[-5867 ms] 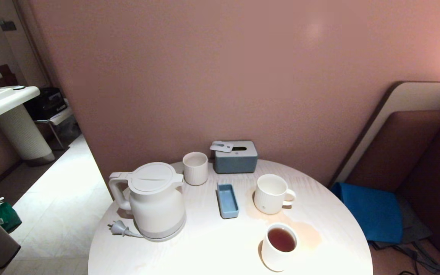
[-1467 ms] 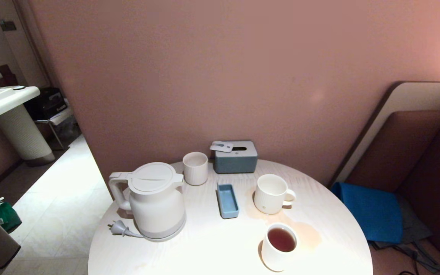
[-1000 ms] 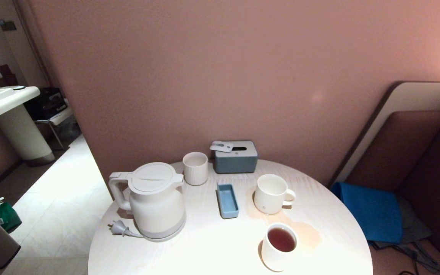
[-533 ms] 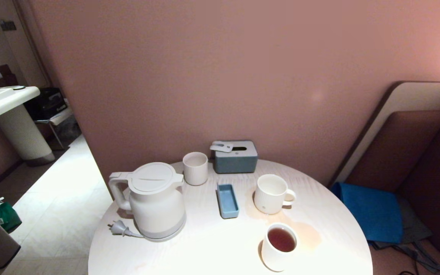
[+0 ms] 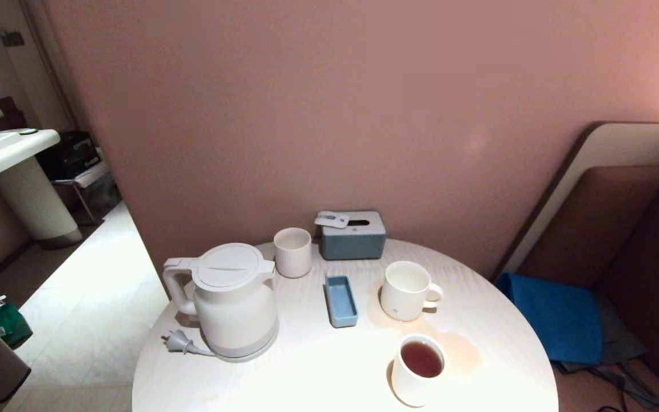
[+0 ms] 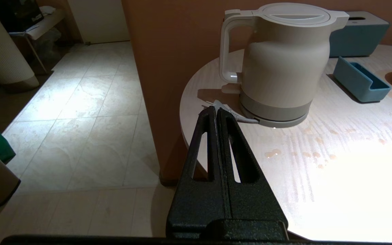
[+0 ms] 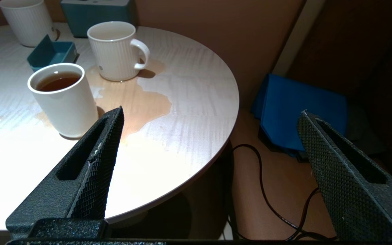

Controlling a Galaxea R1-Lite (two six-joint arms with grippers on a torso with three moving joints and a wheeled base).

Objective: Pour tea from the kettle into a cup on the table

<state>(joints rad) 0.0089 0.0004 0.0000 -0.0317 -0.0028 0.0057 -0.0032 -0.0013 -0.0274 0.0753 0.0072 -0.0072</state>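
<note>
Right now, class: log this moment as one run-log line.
left hand: shut, empty, off table edge | right hand: open, empty | kettle: upright | cup: standing in spilled tea

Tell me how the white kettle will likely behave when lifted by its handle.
The kettle is bulky, so probably heavy if full. Its loop handle sits on one side, so it may swing spout-down. Its plug lies loose on the table and would likely drag.

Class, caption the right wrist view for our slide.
Open right end effector beside spilled tea between ribbed mug and filled cup.
</note>
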